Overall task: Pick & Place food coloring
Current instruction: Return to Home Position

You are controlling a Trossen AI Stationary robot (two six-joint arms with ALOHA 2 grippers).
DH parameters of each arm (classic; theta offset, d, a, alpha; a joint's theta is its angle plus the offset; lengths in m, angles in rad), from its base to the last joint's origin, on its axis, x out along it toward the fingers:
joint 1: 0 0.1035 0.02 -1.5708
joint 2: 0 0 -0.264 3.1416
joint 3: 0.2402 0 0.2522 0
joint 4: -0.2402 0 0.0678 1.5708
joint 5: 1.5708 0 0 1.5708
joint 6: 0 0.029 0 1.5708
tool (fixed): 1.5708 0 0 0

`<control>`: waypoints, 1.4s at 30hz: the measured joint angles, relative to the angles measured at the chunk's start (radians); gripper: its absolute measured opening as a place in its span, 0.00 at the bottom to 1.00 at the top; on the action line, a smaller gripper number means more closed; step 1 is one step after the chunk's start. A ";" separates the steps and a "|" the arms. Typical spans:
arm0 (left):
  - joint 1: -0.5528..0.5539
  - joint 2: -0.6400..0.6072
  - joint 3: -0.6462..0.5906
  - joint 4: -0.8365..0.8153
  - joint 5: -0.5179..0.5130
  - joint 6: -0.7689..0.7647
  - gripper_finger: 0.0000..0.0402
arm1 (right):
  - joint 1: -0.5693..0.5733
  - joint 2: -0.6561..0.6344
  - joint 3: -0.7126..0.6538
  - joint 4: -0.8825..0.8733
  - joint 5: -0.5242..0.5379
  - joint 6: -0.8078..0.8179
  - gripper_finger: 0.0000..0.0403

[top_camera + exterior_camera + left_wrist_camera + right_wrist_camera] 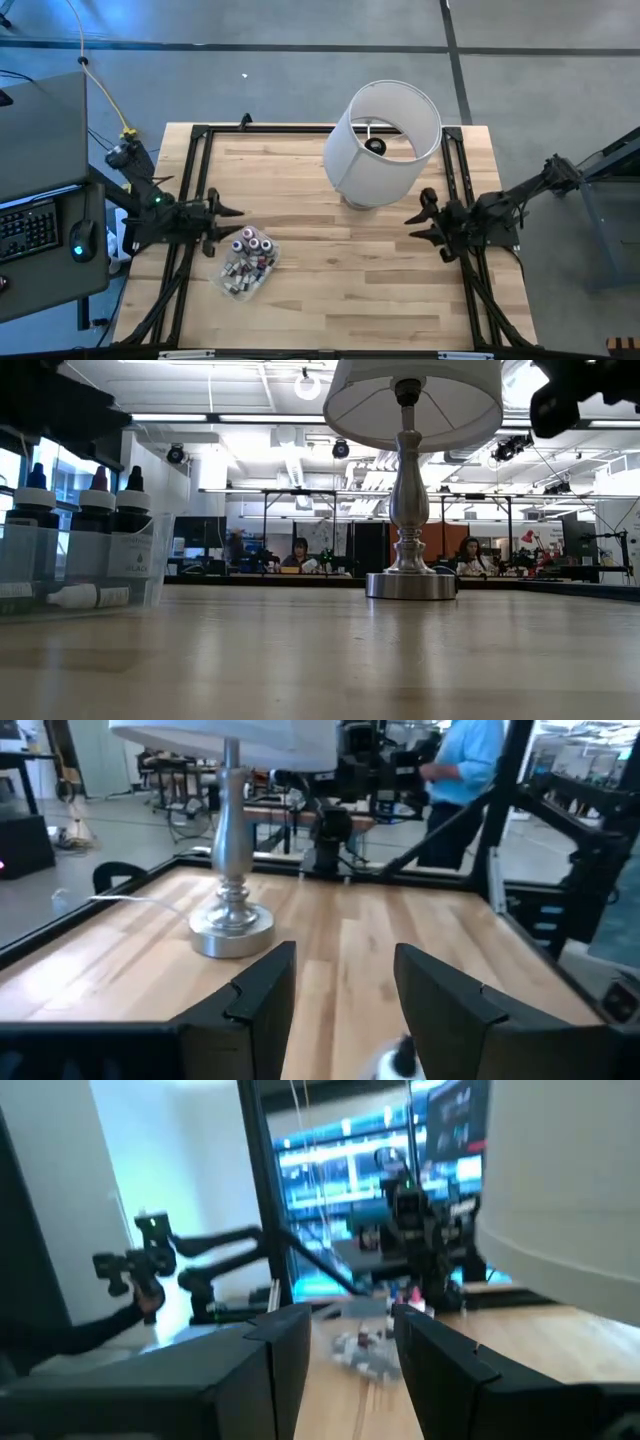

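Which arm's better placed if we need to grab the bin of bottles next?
Left, probably. The left gripper sits right beside the bin; the right gripper is across the table, near the lamp.

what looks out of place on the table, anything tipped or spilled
Only a small thing: inside the clear bin, many small bottles lie on their sides at the bottom while a few larger bottles stand upright. No spill shows. The lamp stands upright, and the left gripper and right gripper are open and empty.

arms [520, 195]: black, jointed | left: green LED [157, 199] | jaws: dark, angular
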 joint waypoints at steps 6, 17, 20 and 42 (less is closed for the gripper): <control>0.291 -0.021 -0.031 0.003 0.232 0.005 0.42 | -0.001 -0.173 -0.067 -0.063 0.004 -0.100 0.35; 0.678 -0.033 -0.099 0.033 0.648 -0.002 0.42 | -0.001 -0.312 -0.069 -0.256 -0.049 -0.185 0.35; 0.711 -0.034 -0.099 0.037 0.707 -0.010 0.42 | -0.001 -0.314 -0.069 -0.261 -0.055 -0.194 0.35; 0.714 -0.026 -0.101 0.023 0.694 -0.014 0.42 | -0.002 -0.310 -0.121 -0.351 0.087 -0.126 0.35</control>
